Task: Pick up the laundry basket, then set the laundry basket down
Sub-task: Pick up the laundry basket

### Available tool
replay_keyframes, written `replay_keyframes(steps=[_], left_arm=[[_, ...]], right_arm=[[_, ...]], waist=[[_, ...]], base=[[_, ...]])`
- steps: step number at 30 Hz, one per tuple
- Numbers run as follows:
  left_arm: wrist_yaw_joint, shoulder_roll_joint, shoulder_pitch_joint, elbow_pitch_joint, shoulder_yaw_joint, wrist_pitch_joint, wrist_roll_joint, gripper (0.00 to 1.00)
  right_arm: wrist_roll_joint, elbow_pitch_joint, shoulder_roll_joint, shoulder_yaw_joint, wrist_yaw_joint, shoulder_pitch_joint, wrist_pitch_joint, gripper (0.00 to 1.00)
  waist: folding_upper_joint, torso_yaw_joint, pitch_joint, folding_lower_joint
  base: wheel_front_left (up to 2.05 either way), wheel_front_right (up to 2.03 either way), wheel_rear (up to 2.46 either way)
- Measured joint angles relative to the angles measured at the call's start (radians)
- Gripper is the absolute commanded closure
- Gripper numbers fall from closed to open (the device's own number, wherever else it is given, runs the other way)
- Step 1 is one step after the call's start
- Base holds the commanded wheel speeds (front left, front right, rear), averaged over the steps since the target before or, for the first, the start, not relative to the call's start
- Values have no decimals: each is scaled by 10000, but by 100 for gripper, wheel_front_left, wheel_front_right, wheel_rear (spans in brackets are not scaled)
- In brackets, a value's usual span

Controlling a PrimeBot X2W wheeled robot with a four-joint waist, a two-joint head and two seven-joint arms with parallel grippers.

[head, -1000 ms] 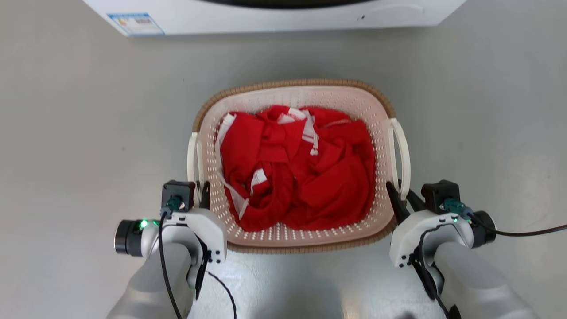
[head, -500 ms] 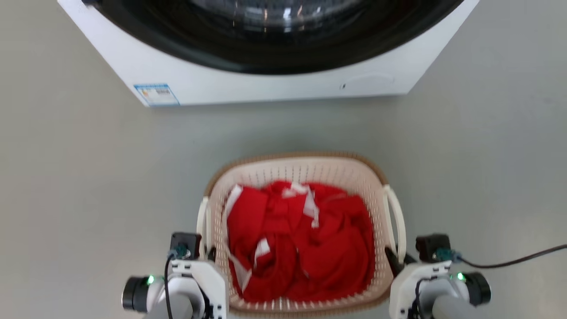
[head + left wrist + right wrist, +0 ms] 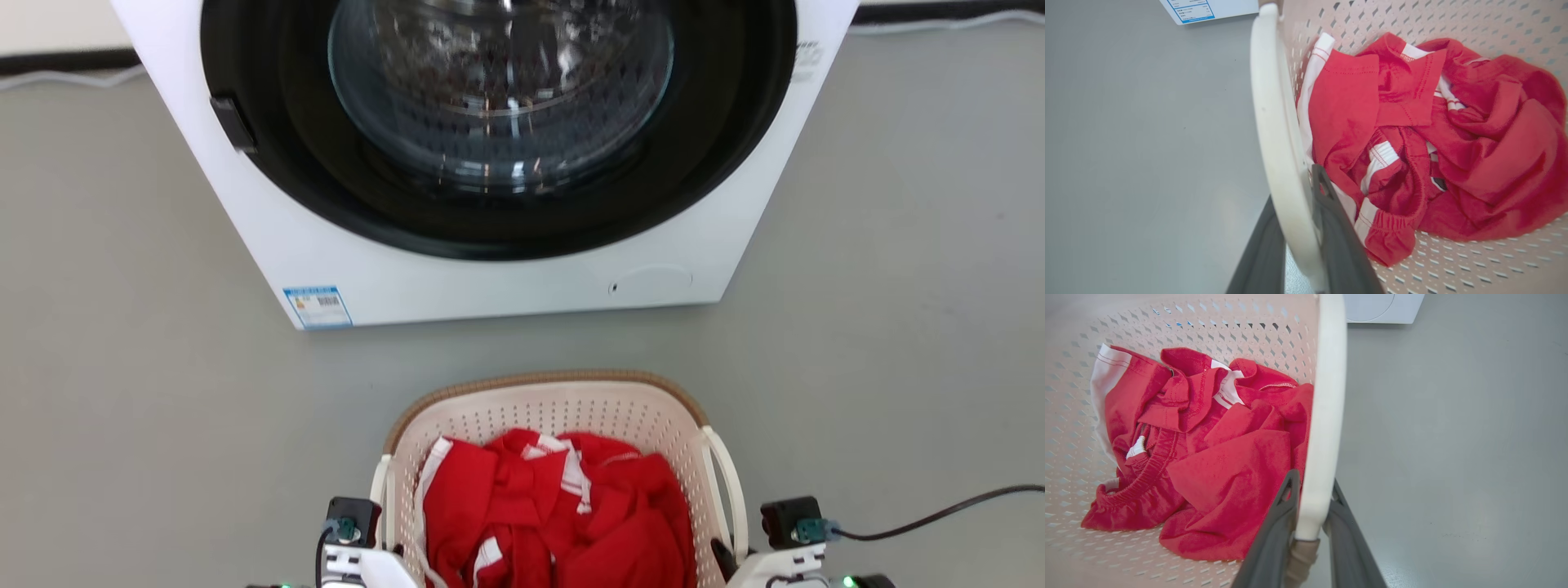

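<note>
The laundry basket is cream-white and perforated with a brown woven rim, and sits at the bottom middle of the head view with red and white clothes in it. My left gripper is shut on the basket's white left handle, one dark finger inside and one outside. My right gripper is shut on the white right handle in the same way. In the head view the left gripper and right gripper flank the basket. I cannot tell whether the basket touches the floor.
A white washing machine with a round dark glass door stands just beyond the basket. Grey floor lies on both sides. A black cable runs right from my right wrist. A dark skirting and a cable run along the far wall.
The head camera has swung up: the washing machine's door has come into view and the basket has dropped toward the bottom edge. Both grippers keep their hold on the handles.
</note>
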Motion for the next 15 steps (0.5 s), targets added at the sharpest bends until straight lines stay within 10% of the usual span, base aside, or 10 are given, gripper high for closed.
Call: replay_keyframes(steps=[15], left_arm=[[0,-12,597,-84,-525,454,-671,100]], right_arm=[[692,228,31,378,73,518,426,100]], waist=[[0,-251,-1402,-1]], base=[[0,0,0]])
